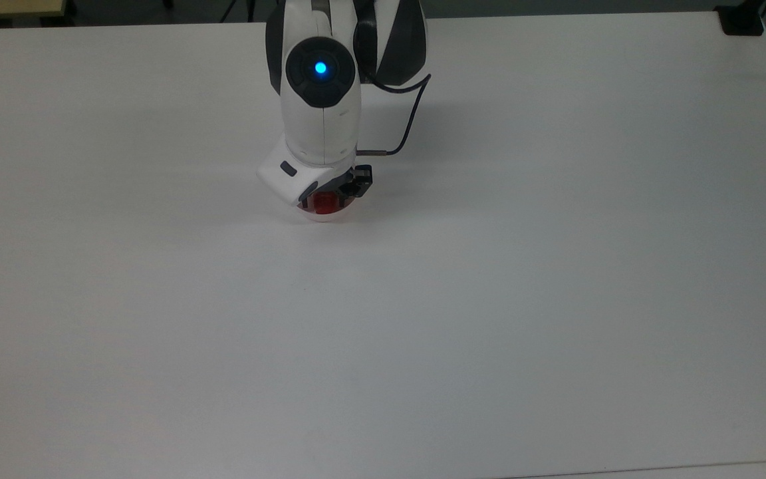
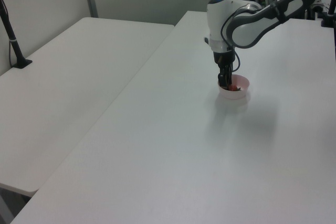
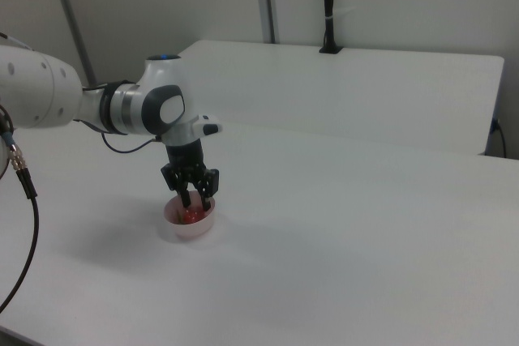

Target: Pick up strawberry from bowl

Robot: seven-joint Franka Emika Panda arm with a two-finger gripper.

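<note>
The pale pink bowl point(image 1: 328, 215) stands on the white table, and the red strawberry point(image 1: 322, 202) lies inside it. My gripper point(image 1: 328, 197) reaches straight down into the bowl from above. In the right view the gripper point(image 3: 195, 205) has one finger on each side of the strawberry point(image 3: 191, 215) and is part open, low inside the bowl point(image 3: 188, 230). The left view has the gripper point(image 2: 227, 83) dipping into the bowl point(image 2: 234, 94). My white hand hides the far half of the bowl in the top view.
The white table point(image 1: 489, 299) spreads wide around the bowl. A second white table point(image 2: 68, 72) stands alongside, with a black post point(image 2: 13, 40) on it. A black cable point(image 1: 413, 120) loops off the wrist.
</note>
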